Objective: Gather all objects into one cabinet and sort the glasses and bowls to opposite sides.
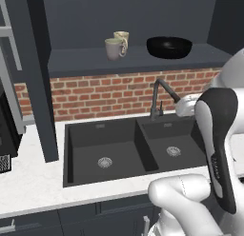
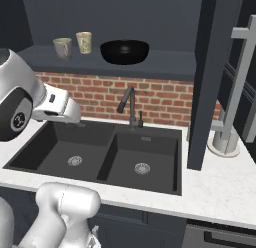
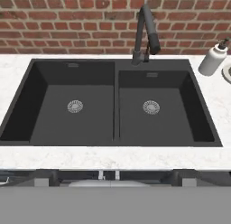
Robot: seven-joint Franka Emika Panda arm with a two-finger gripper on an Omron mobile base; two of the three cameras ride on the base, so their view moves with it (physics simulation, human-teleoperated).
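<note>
Two pale mugs sit on the shelf of the open dark cabinet in the upper middle of my left base view, one just behind the other, and the wide black bowl rests further right on the same shelf, apart from them. In my right base view the mugs stand in the upper left, side by side with a small gap, and the bowl lies just right of them. I can see the cabinet door standing open as a tall dark slab at the right of that view, with its long light-grey bar handle beyond it.

Below the shelf I see a red brick wall, then a dark double sink set in the white marbled counter, with a black faucet behind the divider. A white soap dispenser stands on the counter at the upper right of my hand view.

My pincer shows at the bottom of the hand view, looking down over the sink; its tips stand wide apart and I see nothing between them.
</note>
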